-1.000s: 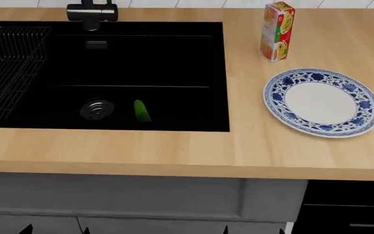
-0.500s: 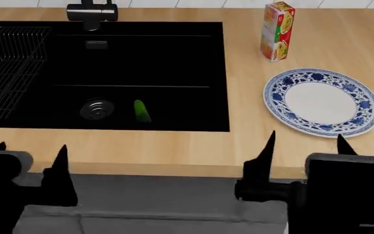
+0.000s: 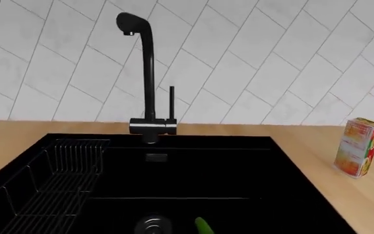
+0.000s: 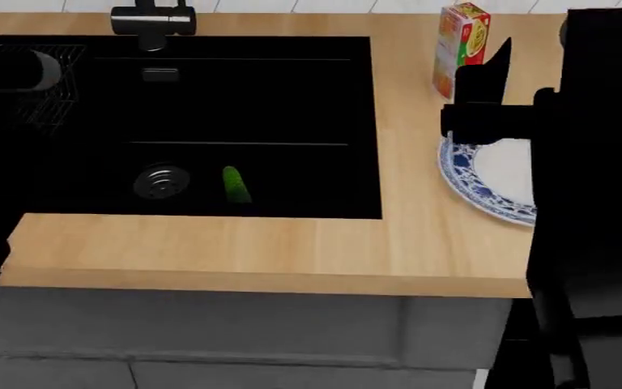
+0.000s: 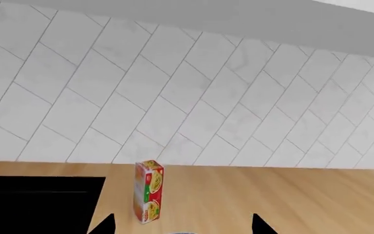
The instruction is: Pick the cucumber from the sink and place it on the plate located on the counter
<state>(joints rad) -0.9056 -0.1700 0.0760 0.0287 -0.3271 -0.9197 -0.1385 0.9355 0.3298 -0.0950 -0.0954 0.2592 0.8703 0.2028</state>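
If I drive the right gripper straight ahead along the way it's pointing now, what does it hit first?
Most likely the noodle box. In the right wrist view it stands upright on the counter just ahead, between the two fingertips though nearer one of them. Depth is unclear, so the gripper might pass beside it and reach the tiled wall.

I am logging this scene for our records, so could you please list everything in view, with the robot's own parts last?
cucumber: one, bright green, on the sink floor beside the drain.
sink: one, matte black, set in the counter.
drain: one, silver, on the sink floor.
wire rack: one, silver, at the sink's left side.
faucet: one, black, behind the sink.
plate: one, white with blue floral rim, on the counter right of the sink, partly hidden.
noodle box: one, red, yellow and green, upright behind the plate.
counter: one, light wood.
tiled wall: white.
left hand: black, over the sink's left.
right hand: black, open, over the plate.
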